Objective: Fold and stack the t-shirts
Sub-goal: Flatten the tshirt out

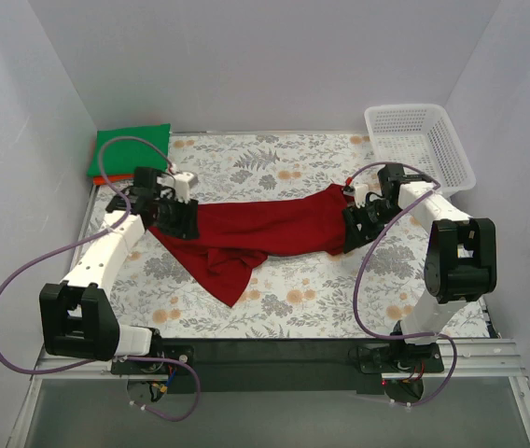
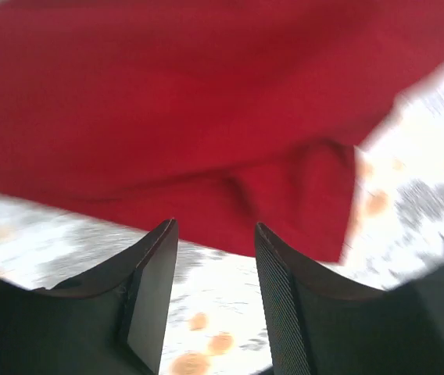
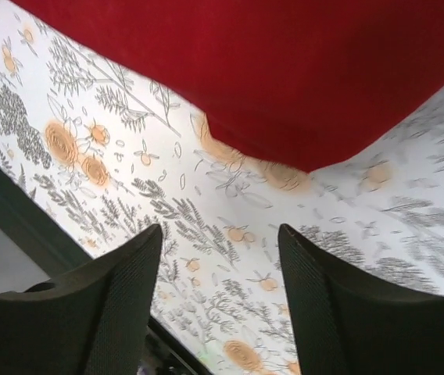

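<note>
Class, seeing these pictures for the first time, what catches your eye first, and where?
A dark red t-shirt lies rumpled across the middle of the table, between the left gripper and right gripper, both open. A folded green t-shirt sits in the far left corner; a white basket stands far right.

Matt dark red cloth t-shirt (image 1: pixel 274 229), glossy white plastic lattice basket (image 1: pixel 447 149)

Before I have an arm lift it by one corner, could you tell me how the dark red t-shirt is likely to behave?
Probably floppy: the dark red t-shirt lies creased and bunched, so it would likely sag from one grip point. Pushed, it would probably wrinkle up rather than slide flat. It looks light, thin cloth.
</note>
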Tool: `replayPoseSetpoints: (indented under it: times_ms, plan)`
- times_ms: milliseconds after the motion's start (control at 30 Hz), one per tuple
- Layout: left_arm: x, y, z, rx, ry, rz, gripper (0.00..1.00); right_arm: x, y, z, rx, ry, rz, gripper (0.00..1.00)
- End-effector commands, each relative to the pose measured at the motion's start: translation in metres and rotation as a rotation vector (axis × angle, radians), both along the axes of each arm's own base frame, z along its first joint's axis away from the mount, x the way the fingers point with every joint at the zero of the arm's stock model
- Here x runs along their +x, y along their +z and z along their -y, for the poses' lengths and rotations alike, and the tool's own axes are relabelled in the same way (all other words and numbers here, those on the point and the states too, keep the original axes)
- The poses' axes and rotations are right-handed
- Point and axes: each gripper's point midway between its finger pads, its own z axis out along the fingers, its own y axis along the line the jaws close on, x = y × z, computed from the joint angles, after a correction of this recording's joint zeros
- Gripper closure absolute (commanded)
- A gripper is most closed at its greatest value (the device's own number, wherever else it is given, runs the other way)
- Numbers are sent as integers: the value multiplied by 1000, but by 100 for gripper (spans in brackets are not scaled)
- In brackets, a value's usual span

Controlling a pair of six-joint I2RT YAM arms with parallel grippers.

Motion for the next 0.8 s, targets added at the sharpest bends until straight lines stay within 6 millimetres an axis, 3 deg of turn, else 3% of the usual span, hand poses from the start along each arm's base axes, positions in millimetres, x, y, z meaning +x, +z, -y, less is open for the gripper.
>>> replayPoseSetpoints:
  times_ms: [0, 67, 267, 433, 533, 633, 667, 733, 767]
  plan:
    - [-55, -39, 51, -55, -125, -166, 57, -6, -15, -6, 43, -9, -17, 29]
    - [-66, -50, 65, -47, -154, -200, 56, -3, -22, -7, 45, -20, -29, 24]
    - [-80, -70, 87, 1, -211, -274, 49, 3, -44, -14, 79, -61, -86, 24]
    - [-84, -93, 87, 83, -221, -329, 48, 8, -63, -17, 84, -96, -116, 25]
    - [-84, -104, 88, 100, -214, -353, 50, 14, -71, -18, 87, -119, -125, 32]
    - [-79, -110, 90, 97, -208, -356, 59, 21, -68, -20, 92, -123, -111, 53]
    - [-78, -110, 92, 91, -207, -354, 69, 24, -65, -19, 95, -128, -99, 70]
    - [-69, -101, 97, 73, -207, -334, 80, 28, -50, -17, 92, -130, -59, 87]
    - [-64, -96, 97, 80, -201, -312, 93, 31, -44, -13, 83, -137, -36, 98]
